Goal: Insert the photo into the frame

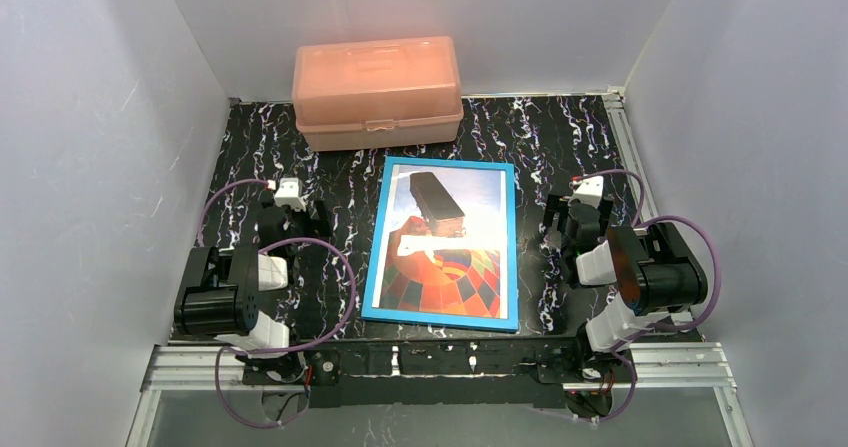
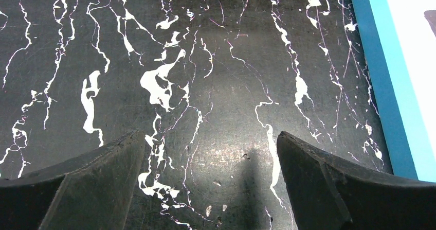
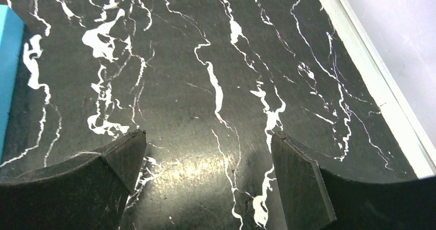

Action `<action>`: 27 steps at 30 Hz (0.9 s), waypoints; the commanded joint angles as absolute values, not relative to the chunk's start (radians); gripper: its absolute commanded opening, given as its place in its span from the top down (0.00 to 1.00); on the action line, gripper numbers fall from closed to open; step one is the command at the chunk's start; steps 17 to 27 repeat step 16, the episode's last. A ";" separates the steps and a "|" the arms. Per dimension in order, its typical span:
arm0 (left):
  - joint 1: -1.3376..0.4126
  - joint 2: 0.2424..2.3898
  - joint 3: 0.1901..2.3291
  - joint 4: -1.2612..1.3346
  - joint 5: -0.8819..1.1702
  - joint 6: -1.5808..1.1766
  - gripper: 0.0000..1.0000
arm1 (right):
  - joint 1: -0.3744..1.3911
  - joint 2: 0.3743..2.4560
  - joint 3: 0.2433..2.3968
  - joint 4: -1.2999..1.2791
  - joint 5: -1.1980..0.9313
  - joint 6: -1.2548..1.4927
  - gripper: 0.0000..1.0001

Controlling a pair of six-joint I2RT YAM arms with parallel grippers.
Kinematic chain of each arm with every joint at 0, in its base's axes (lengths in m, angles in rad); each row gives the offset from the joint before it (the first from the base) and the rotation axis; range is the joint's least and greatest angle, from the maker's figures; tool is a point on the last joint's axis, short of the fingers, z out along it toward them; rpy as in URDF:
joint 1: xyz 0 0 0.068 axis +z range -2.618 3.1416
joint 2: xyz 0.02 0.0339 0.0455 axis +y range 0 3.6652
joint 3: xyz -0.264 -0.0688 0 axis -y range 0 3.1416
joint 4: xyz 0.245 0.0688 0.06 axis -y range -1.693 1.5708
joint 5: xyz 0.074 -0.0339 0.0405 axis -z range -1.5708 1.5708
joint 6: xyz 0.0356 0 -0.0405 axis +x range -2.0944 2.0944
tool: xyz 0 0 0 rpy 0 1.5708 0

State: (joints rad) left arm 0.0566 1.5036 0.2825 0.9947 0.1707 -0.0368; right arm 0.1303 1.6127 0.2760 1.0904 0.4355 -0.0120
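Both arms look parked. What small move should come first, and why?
Probably ease the left gripper sideways toward the frame. It and the right gripper stand open over the table, holding nothing, while the frame lies flat between them with the photo showing inside its blue rim.

Here's the left tool (image 2: 208, 137) hovering over the black, white-veined table (image 2: 231, 60), its two dark fingers (image 2: 92, 189) spread wide, the frame (image 2: 383, 86) showing its blue rim at right.

Glossy glass in frame (image 1: 440, 319); translucent plastic box (image 1: 377, 92); marbled semi-gloss table (image 1: 345, 197).
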 commanded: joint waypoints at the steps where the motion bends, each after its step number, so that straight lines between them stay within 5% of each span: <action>1: 0.057 1.484 0.301 1.009 0.150 -0.020 0.02 | 0.127 1.612 0.268 1.195 0.412 -0.029 0.01; 27: 0.051 1.487 0.305 1.002 0.139 -0.017 0.02 | 0.126 1.612 0.268 1.196 0.413 -0.028 0.01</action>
